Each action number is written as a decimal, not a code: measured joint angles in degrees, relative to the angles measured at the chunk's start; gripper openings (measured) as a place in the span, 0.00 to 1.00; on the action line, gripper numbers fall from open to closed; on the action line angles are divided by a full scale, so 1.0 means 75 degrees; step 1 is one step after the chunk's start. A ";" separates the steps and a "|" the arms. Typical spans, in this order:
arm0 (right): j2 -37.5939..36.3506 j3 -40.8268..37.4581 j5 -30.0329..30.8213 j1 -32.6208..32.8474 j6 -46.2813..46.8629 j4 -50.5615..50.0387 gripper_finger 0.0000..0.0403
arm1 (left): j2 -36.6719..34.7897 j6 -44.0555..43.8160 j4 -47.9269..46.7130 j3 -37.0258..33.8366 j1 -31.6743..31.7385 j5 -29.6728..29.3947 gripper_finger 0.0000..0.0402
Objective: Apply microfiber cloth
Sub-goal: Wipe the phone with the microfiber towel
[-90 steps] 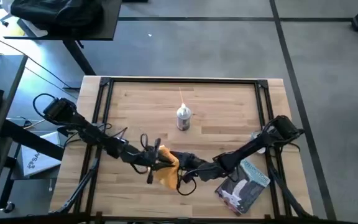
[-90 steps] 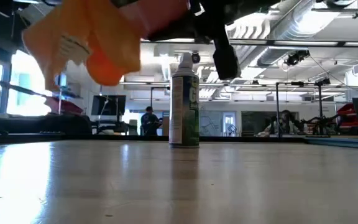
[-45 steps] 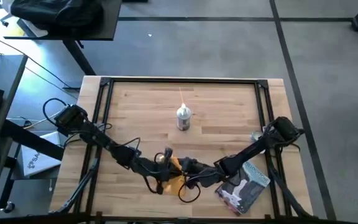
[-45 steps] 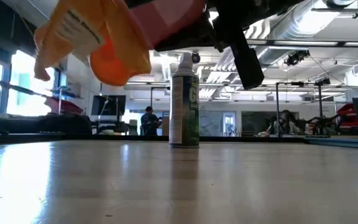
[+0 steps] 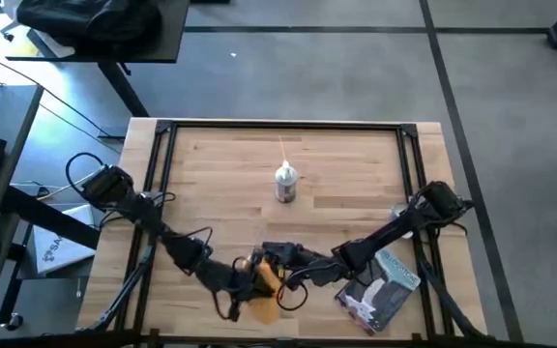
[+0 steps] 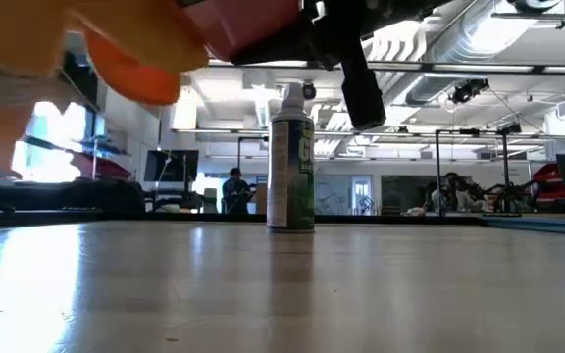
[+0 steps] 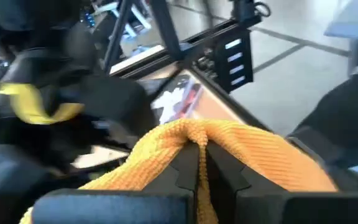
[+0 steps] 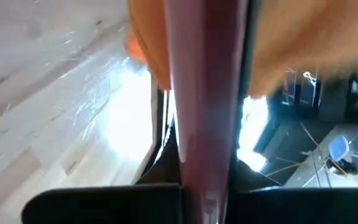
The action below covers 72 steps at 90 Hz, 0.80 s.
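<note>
Your left gripper (image 7: 197, 163) pinching the microfiber cloth (image 7: 241, 152), your right gripper (image 5: 271, 254) clamped on a reddish flat object (image 8: 205, 93), cloth against it, above the table (image 5: 356, 155).

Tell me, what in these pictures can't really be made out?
- What the right gripper holds: the right wrist view shows only a flat pinkish edge, too close to identify.
- The cloth in the left gripper: its full shape, cut off by the low view's top edge and blurred.
- The can label: too small in the high view, half shadowed in the low view.
- The packet print: too small.
</note>
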 joint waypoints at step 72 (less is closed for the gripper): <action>0.0294 0.0111 -0.0203 0.0055 0.0419 -0.0172 0.01 | -0.0012 0.0664 0.0010 -0.0035 0.1012 -0.0045 0.00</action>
